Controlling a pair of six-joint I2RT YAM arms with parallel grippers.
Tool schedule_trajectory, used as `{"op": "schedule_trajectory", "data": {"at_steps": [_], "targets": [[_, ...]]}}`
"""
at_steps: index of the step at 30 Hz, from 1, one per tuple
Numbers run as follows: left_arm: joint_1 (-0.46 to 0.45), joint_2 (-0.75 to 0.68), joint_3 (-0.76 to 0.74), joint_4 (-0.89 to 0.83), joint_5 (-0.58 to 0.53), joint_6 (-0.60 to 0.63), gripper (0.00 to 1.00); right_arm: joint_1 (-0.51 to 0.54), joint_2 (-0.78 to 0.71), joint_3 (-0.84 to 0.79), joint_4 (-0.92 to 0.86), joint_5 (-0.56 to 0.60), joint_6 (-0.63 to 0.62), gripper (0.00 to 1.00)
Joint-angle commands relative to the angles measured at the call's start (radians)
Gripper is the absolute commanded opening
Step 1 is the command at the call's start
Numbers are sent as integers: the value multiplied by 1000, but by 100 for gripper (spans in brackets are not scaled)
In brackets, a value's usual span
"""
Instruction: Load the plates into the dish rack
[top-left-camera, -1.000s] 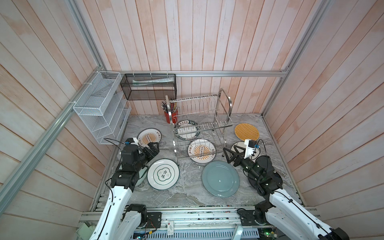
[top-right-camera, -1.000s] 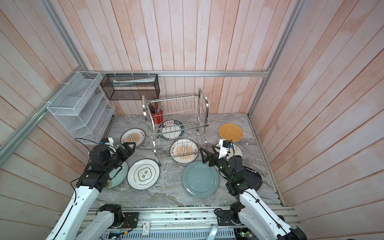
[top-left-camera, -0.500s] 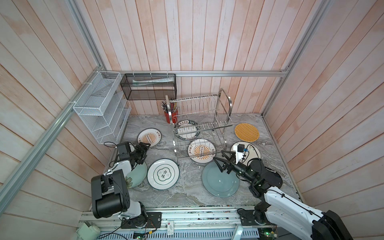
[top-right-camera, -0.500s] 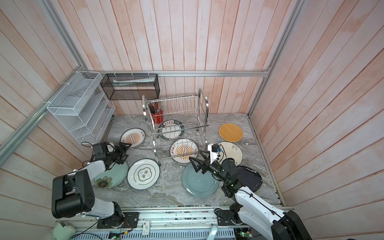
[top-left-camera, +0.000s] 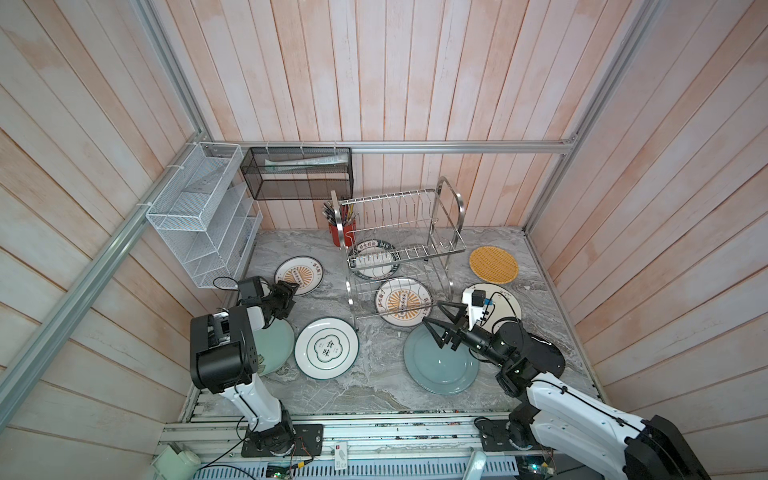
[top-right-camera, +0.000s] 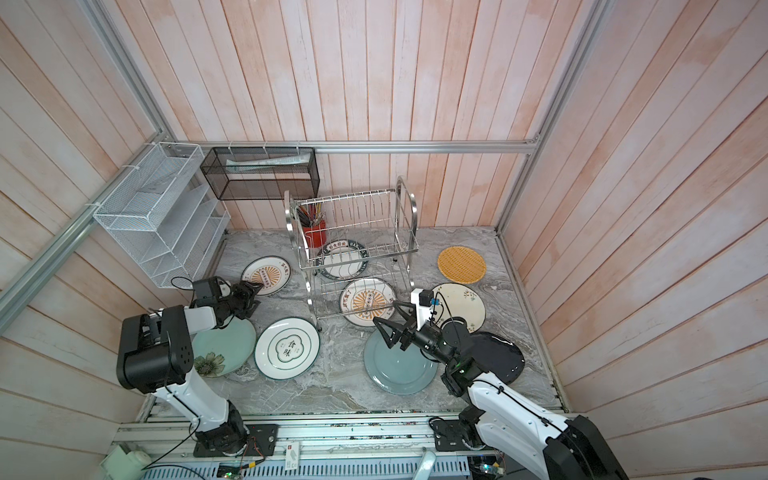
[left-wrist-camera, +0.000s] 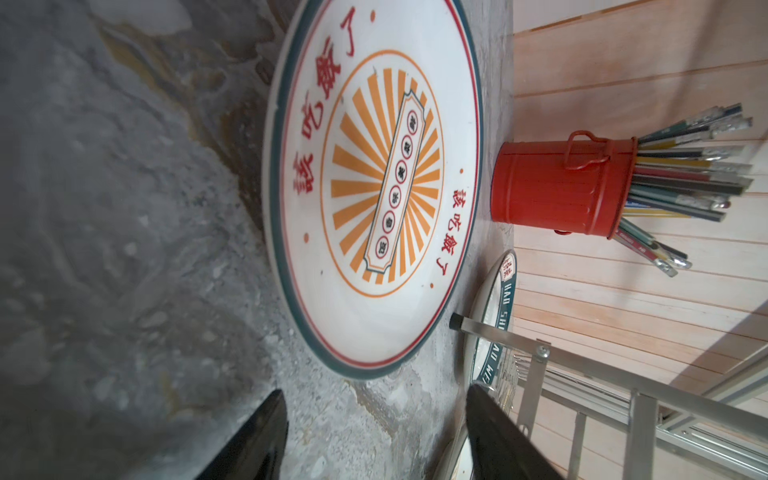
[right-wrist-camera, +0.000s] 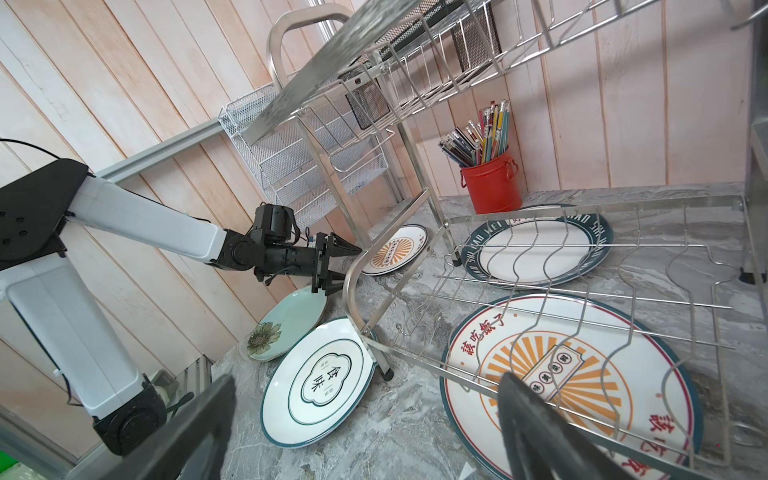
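Marble tabletop (top-left-camera: 374, 390), plank walls (top-left-camera: 374, 83), scattered plates (top-left-camera: 326, 348); left gripper (left-wrist-camera: 374, 390) and right gripper (top-left-camera: 432, 312) gape.

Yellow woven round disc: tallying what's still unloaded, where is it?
In both top views the yellow woven disc lies flat at the right rear of the marble table, right of the steel wire dish rack, just behind the cream floral plate.

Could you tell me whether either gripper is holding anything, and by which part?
Nothing is held: the left gripper and the right gripper both stand open and empty.
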Motion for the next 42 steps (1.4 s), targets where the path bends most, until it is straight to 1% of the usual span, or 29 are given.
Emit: {"op": "schedule_trajectory", "data": {"at_steps": [1, 10, 15, 17, 19, 21, 26, 27, 28, 34, 37, 42], "targets": [[4, 45, 46, 1, -21, -15, 66, 11, 7, 9, 36, 7, -20, 98], [5, 150, 109, -15, -42, -66, 55, 19, 2, 10, 30, 20, -28, 98], [6, 192, 125, -15, -49, -108, 42, 20, -17, 7, 18, 35, -36, 98], [7, 200, 128, -24, -63, -126, 40, 20, -28, 4, 13, 42, -38, 98], [8, 210, 129, -23, -74, -149, 33, 22, -39, 1, 7, 51, -43, 98], [8, 223, 132, -12, -74, -167, 24, 21, -48, 0, 4, 60, -48, 98], [9, 220, 118, 70, -30, -200, 5, 22, -54, 0, -14, 80, -63, 98], [9, 199, 109, 91, -21, -207, 1, 21, -54, -2, -15, 84, -65, 98], [9, 175, 94, 105, -15, -210, 0, 21, -53, 1, -18, 88, -67, 98], [9, -73, -20, 98, 13, -197, 0, 22, -55, 4, -30, 95, -75, 98], [10, -243, -93, 67, 9, -187, 0, 21, -51, 4, -34, 101, -76, 98], [15, -563, -167, -157, -20, -135, 0, 22, -55, 13, -61, 120, -86, 98]]}}
